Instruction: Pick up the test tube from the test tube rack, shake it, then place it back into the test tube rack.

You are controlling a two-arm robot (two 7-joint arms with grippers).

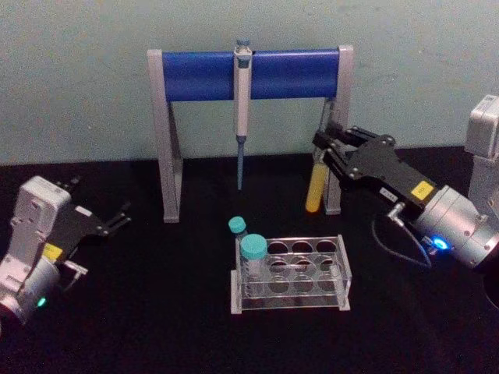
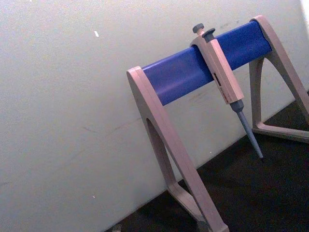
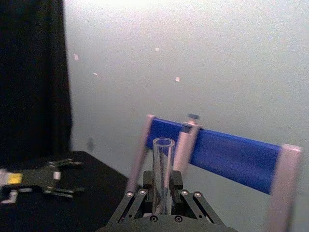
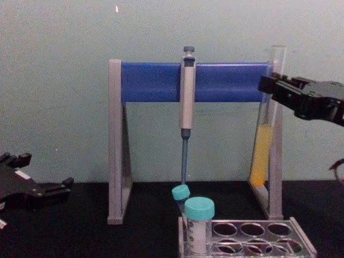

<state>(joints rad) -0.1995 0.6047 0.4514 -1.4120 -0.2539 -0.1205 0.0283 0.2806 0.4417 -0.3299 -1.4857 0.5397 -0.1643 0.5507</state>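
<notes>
1. Nearest the robot, the test tube rack (image 1: 290,274) sits low on the black table (image 1: 156,327). 2 teal-capped vials (image 1: 253,251) stand upright at its left end; the other holes in view are vacant.

2. The left gripper (image 1: 118,218) rests low at the robot's left, well apart from the rack. Its fingers are spread and grasp nothing.

3. The right gripper (image 1: 321,152) reaches in from the robot's right, raised behind and right of the rack. Its fingers are pressed onto the upper part of the test tube (image 1: 314,191).

4. The test tube is out of the rack and held close to upright, just in front of the right leg of the pipette stand (image 1: 249,74). Yellow liquid fills its lower part. In the chest view its open mouth rises above the stand's blue bar. In the right wrist view the tube (image 3: 162,174) stands between the 2 fingers.

5. Farther back, a pipette (image 1: 242,117) hangs from the middle of the blue bar, tip down. The stand is against a pale wall (image 1: 78,78).
</notes>
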